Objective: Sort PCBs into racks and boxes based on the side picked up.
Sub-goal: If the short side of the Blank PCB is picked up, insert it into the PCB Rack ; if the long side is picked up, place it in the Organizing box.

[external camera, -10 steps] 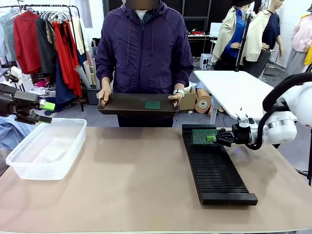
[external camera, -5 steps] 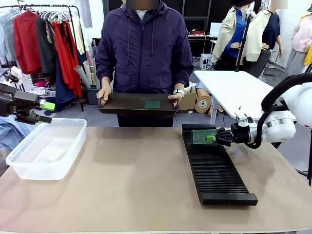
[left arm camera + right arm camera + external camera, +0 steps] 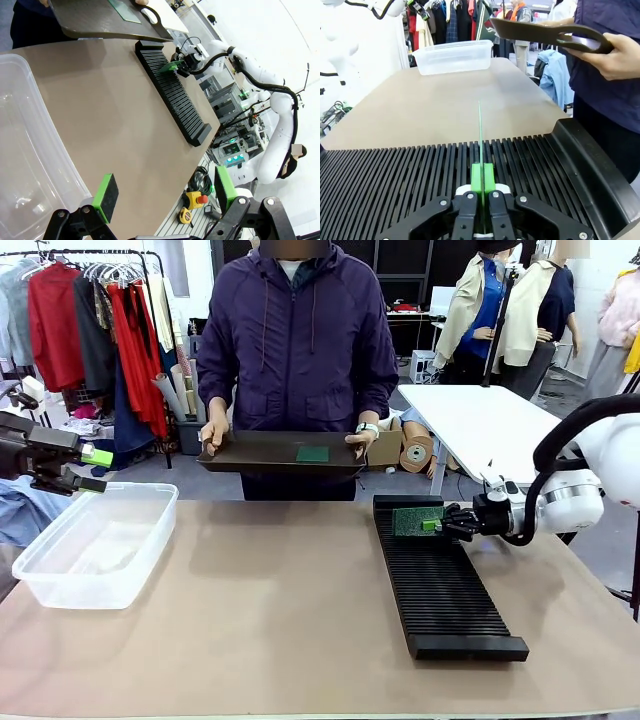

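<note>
My right gripper [image 3: 436, 523] is shut on a green PCB [image 3: 418, 521], held upright on its edge over the far end of the black slotted rack [image 3: 440, 585]. In the right wrist view the PCB [image 3: 480, 131] shows edge-on, in line with a slot of the rack [image 3: 395, 170], pinched between the green pads of the gripper [image 3: 482, 184]. A second PCB [image 3: 313, 454] lies flat on the dark tray [image 3: 250, 454] that the person holds. My left gripper [image 3: 97, 469] hangs open over the far left corner of the clear box [image 3: 95, 540], with nothing between its fingers [image 3: 106, 190].
The person stands at the table's far side with both hands [image 3: 213, 433] on the tray. The box [image 3: 22, 150] sits at the table's left and the rack [image 3: 175, 95] at its right, with bare tabletop [image 3: 270, 600] between them.
</note>
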### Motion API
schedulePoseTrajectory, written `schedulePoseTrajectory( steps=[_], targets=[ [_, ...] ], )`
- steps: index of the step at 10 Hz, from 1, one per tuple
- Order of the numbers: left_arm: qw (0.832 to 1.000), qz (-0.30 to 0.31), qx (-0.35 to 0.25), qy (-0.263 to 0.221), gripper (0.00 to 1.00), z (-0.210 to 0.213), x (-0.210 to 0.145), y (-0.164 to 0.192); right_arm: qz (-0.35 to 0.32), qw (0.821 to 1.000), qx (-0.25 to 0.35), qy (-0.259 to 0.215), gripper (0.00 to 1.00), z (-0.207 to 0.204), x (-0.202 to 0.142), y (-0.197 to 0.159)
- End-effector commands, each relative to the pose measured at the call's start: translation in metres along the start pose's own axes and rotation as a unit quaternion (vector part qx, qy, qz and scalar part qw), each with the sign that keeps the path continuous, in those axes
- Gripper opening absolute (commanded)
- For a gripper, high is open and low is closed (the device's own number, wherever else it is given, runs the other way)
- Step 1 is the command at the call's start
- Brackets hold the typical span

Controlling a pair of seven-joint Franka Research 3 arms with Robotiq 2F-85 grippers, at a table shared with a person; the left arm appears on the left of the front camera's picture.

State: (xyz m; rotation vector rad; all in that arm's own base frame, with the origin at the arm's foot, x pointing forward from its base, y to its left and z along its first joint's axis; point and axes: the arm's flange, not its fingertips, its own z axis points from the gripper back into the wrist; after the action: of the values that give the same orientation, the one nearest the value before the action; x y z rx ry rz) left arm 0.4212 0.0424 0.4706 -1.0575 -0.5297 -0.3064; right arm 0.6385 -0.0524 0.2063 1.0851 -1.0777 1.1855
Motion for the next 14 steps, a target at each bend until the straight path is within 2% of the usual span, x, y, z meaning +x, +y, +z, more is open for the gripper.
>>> schedulePoseTrajectory(
  steps=[1, 6, 7, 11, 12, 14],
  targets=[
    [1.0, 0.005, -0.005, -0.004, 1.0, 0.001, 0.001, -0.002, -0.016, 1.0, 0.009, 0.016, 0.0, 0.0, -0.008, -0.014],
    [1.0, 0.005, -0.005, -0.004, 1.0, 0.001, 0.001, -0.002, -0.036, 0.999, -0.008, 0.004, 0.0, 0.004, -0.011, -0.014],
    [1.0, 0.005, -0.005, -0.004, 1.0, 0.001, 0.001, -0.002, -0.04, 0.999, -0.01, -0.002, 0.12, 0.007, -0.009, -0.013],
    [1.0, 0.005, -0.005, -0.004, 1.0, 0.001, 0.001, -0.002, -0.032, 0.998, -0.026, -0.036, 0.91, 0.019, -0.001, -0.01],
    [1.0, 0.005, -0.005, -0.004, 1.0, 0.001, 0.001, -0.002, -0.03, 0.998, -0.029, -0.043, 1.0, 0.022, 0.001, -0.009],
    [1.0, 0.005, -0.005, -0.004, 1.0, 0.001, 0.001, -0.002, -0.032, 0.998, -0.028, -0.045, 1.0, 0.026, 0.003, -0.006]
  ],
)
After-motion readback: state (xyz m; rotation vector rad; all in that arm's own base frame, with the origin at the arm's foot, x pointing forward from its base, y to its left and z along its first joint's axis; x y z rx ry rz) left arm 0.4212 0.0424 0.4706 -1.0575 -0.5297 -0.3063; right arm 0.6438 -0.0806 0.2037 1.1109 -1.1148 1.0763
